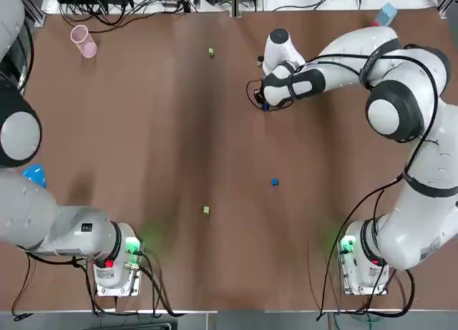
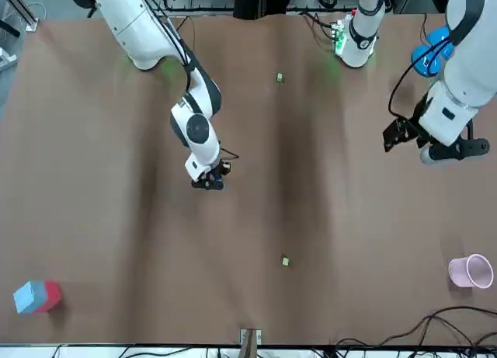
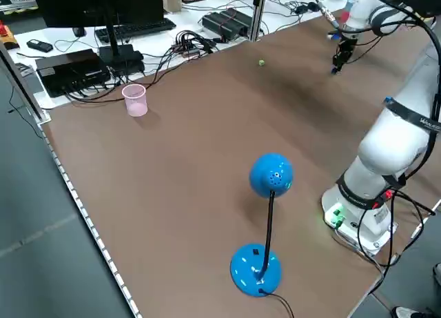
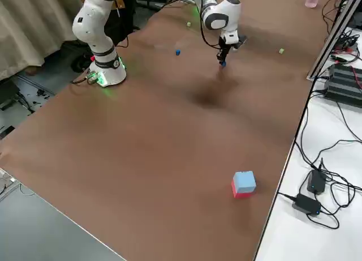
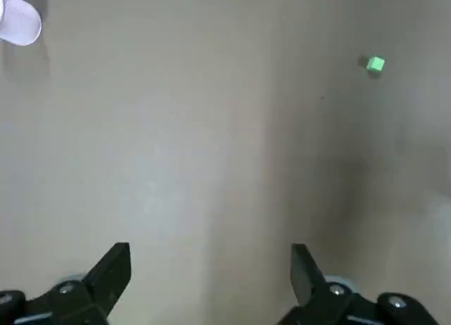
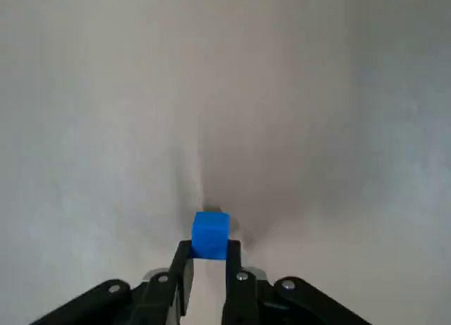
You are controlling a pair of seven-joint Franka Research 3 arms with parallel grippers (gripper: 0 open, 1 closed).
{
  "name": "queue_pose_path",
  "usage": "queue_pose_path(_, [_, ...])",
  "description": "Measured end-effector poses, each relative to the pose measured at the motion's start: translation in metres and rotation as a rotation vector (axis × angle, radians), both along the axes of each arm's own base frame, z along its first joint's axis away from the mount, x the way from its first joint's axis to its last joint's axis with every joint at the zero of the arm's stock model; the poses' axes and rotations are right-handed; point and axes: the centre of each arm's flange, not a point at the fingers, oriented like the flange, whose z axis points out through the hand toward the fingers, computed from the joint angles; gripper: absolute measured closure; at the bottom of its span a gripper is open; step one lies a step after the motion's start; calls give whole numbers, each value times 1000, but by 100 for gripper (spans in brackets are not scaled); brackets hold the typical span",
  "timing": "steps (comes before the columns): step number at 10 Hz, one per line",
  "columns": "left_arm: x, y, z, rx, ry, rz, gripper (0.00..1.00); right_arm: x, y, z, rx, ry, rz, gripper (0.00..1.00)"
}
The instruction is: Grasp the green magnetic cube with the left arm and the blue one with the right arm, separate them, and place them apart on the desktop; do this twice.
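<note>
Pinch grip at the tabletop: the right gripper clamps a blue cube by opposite flat faces, upper centre of the top view; it looks light, rigid, probably slick. Left gripper hangs spread, empty.

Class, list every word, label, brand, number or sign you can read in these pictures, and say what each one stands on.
No text can be read in any view.
Left arm: a small marking on its dark band, too small to read.
Blue cube in the right pincer, far green cube, near green cube, pink cup: no print shows on them.
</note>
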Motion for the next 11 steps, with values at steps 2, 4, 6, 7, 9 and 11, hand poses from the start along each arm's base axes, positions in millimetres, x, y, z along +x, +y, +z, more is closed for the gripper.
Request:
queue_pose_path(2, [-1, 0, 2, 10, -4, -19, 0, 28, 1, 27, 27, -64, -21, 78])
queue_pose_path(4, [-1, -8, -2, 62, -8, -57, 0, 65, -2, 52, 45, -138, -50, 78])
queue_pose_path(6, [1, -9, -7, 71, -1, -62, 0, 105, -1, 56, 33, -160, -63, 78])
queue_pose_path(7, [3, -3, -7, 71, 0, -51, 0, 122, 5, 53, -16, -136, -51, 78])
queue_pose_path(9, [12, -2, -26, 70, 32, -49, 0, 147, 31, 52, -79, -147, -6, 78])
queue_pose_path(11, [19, -5, -42, 66, 58, -51, 0, 161, 50, 44, -64, -203, 43, 78])
